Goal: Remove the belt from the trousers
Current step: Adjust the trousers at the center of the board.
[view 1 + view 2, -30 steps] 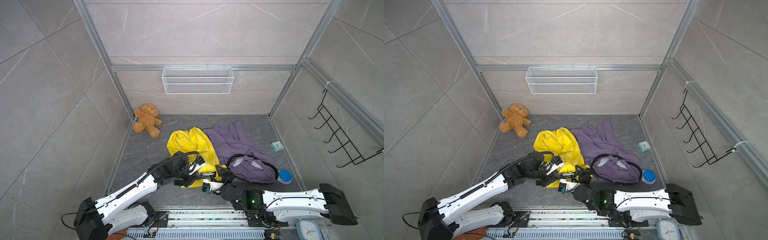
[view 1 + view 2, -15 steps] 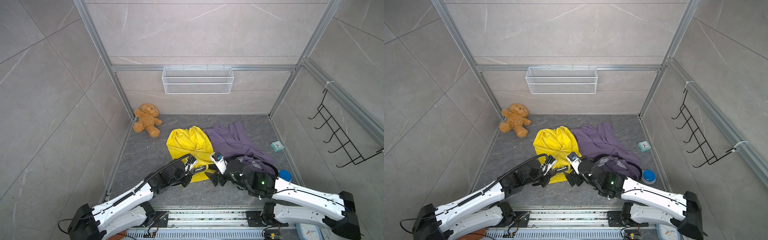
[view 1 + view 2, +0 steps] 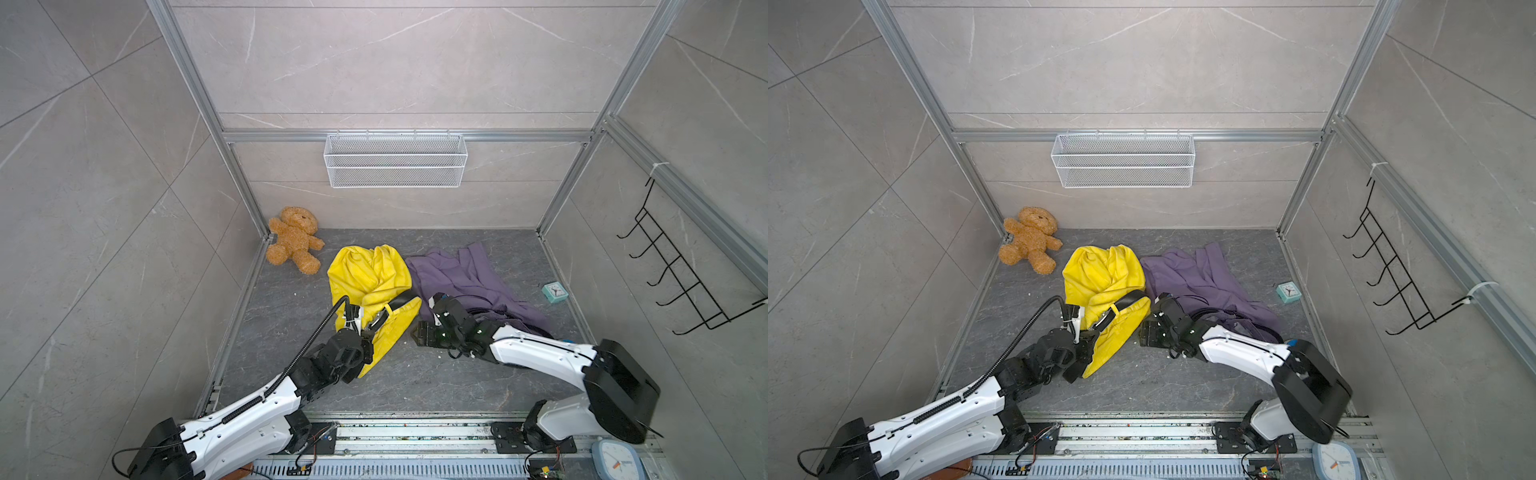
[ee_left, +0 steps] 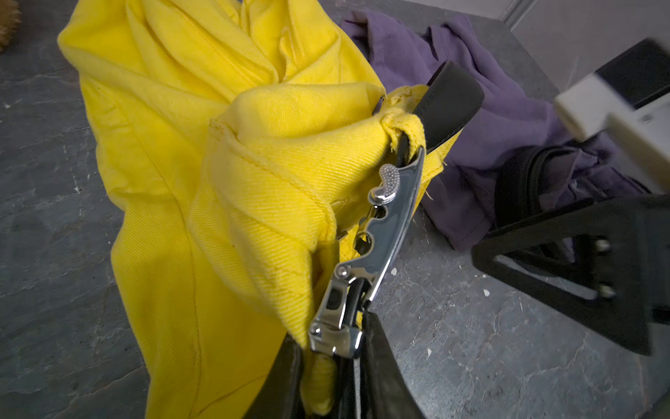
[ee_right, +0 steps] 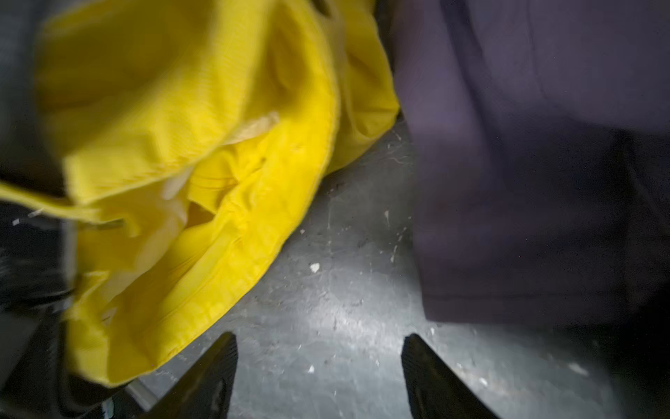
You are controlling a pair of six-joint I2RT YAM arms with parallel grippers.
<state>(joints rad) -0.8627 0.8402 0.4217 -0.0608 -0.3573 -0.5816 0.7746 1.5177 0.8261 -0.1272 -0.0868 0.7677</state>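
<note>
Belt (image 4: 453, 105) held fast in left end effector (image 4: 337, 370); right end effector (image 5: 319, 339) spread, beside trousers (image 5: 217, 109).

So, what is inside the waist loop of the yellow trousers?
A black belt passes through the loop; its silver buckle hangs outside. Further along, the belt lies on top of the yellow trousers.

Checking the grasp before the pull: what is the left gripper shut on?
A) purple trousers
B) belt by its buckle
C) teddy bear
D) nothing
B: in the left wrist view the left gripper clamps the belt right at its silver buckle.
</note>
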